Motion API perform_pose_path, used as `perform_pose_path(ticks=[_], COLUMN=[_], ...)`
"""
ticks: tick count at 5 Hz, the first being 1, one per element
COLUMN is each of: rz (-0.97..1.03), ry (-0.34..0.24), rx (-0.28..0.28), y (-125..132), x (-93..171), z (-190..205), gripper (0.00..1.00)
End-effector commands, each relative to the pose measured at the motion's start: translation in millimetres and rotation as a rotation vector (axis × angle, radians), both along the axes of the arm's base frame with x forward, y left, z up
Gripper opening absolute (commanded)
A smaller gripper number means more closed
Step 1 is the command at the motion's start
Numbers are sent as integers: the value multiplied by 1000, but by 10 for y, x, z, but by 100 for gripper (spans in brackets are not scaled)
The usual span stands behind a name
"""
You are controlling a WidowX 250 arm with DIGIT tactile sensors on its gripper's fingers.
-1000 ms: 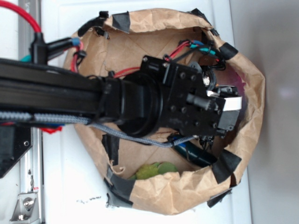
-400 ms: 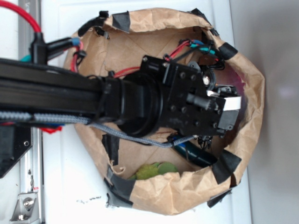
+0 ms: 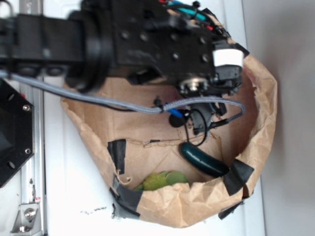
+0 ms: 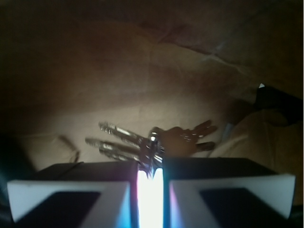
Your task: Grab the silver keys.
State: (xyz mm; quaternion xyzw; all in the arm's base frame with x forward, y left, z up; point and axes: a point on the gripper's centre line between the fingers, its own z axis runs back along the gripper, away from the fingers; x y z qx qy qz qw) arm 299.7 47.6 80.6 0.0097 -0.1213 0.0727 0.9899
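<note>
Keys [image 4: 142,145] hang pinched in the nearly shut claw [image 4: 150,178], which has risen from the paper bag [image 3: 261,128]; grab looks achieved.

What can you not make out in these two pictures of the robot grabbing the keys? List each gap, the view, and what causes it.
1. Exterior view: the silver keys are not visible; the gripper and its cables cover that part of the paper bag.
2. Wrist view: the silver keys meet the jaws at the ring, but glare hides the contact.
3. Wrist view: the brown tag is dim and blurred.
4. Exterior view: the green object is partly hidden by the bag's wall.
</note>
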Motion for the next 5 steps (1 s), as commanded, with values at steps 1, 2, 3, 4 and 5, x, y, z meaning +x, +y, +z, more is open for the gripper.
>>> perform_pose_path(ticks=[1, 2, 3, 4, 5], rz=[12, 9, 12, 7, -159], ry=[-58, -60, -56, -28, -129], rx=[17, 21, 26, 12, -226], y=[87, 78, 73, 73, 94], x=[30, 27, 36, -11, -432], z=[180, 177, 158, 238, 721], gripper=[0, 0, 0, 0, 0])
